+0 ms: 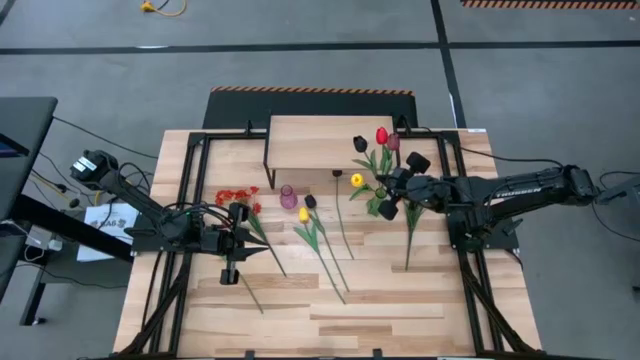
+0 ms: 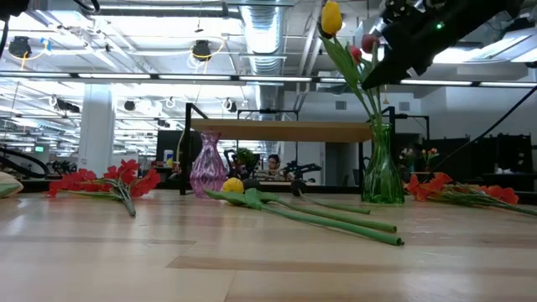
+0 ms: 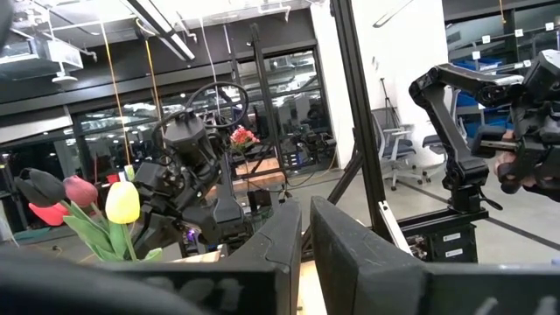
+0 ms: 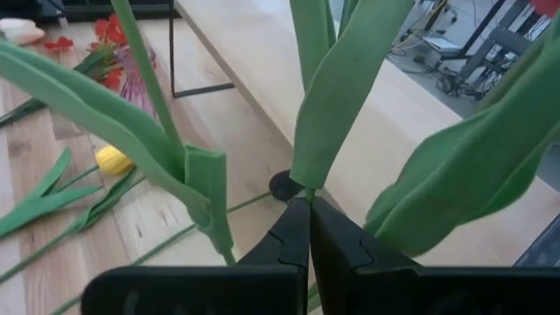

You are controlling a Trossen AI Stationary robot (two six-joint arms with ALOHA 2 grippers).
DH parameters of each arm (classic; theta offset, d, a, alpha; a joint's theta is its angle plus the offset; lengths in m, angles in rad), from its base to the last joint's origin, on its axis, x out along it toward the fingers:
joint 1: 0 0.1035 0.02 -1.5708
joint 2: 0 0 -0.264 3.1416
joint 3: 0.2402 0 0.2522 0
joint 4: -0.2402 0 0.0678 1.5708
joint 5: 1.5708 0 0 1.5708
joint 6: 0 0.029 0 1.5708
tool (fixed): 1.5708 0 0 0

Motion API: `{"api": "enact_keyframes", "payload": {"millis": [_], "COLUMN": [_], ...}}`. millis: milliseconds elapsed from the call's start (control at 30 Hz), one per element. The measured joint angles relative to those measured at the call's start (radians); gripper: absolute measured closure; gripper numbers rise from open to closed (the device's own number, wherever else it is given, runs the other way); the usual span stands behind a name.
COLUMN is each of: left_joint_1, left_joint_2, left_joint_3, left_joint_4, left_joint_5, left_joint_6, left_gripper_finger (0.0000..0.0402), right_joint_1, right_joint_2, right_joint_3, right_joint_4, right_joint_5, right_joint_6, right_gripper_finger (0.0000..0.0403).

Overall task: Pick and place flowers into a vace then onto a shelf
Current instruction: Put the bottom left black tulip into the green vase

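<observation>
Jaws pinched shut, the right gripper [image 4: 308,206] apparently holds a green stem of the tulip flowers [image 2: 348,50] in the clear green glass vase [image 2: 383,172]; release gently, keeping it upright.

Flowers [image 2: 348,59] in vase [image 2: 383,172], before shelf [image 2: 281,130]

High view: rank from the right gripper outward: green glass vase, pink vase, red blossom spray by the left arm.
1. Green glass vase, right beside the right gripper, in front of the shelf's right end.
2. Pink vase, mid-table, left of the gripper.
3. Red blossom spray, farthest left.
</observation>
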Motion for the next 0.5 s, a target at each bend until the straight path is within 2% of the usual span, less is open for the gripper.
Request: {"api": "enact_keyframes", "payload": {"millis": [500], "left_joint_1": [0.0], "left_joint_2": [0.0], "left_joint_3": [0.0], "left_joint_4": [0.0], "left_joint_5": [0.0], "left_joint_6": [0.0], "left_gripper_finger": [0.0386], "right_joint_1": [0.0], "right_joint_2": [0.0], "right_joint_3": [0.0], "right_joint_4": [-0.053], "right_joint_5": [-0.052], "right_joint_6": [0.024], "right_gripper_finger": [0.0403]}}
